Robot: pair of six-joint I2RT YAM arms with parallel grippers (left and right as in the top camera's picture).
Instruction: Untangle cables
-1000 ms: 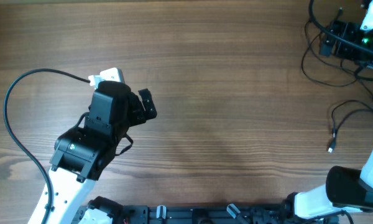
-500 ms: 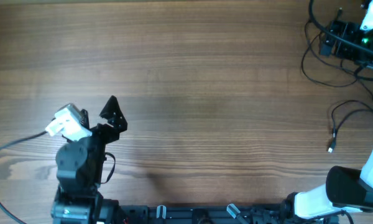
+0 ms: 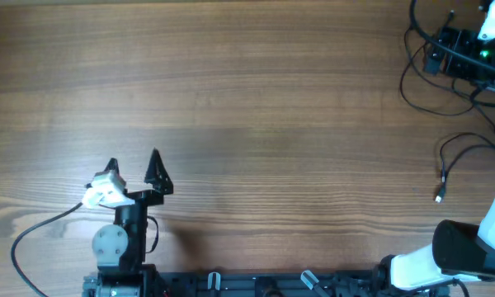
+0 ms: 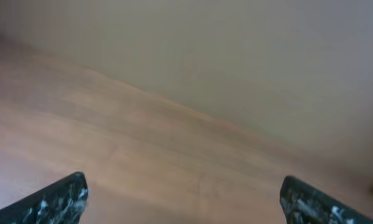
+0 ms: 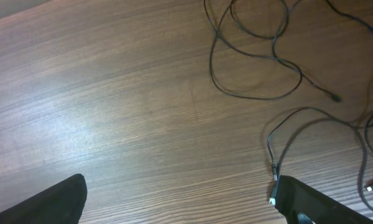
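Observation:
The cables are thin black cords at the table's far right. A looped tangle [image 3: 405, 82] lies under my right gripper [image 3: 439, 51], and a loose strand with a small plug end [image 3: 439, 195] lies nearer the front. In the right wrist view the loop [image 5: 256, 97] is ahead and the plug strand [image 5: 275, 177] ends next to the right finger [image 5: 311, 202]. My right gripper [image 5: 180, 199] is open and empty above the wood. My left gripper [image 3: 134, 167] is open and empty at the front left, far from the cables; in the left wrist view [image 4: 183, 199] it faces blurred bare wood.
The wooden table [image 3: 256, 107] fills the overhead view. The left arm's thick black camera cable [image 3: 33, 231] curves at the front left. The right arm's white base [image 3: 462, 256] stands at the front right. A black rail [image 3: 256, 285] runs along the front edge.
The left arm has pulled back toward the front edge and folded upright, its gripper moving down and left. The right arm and the cables have not moved.

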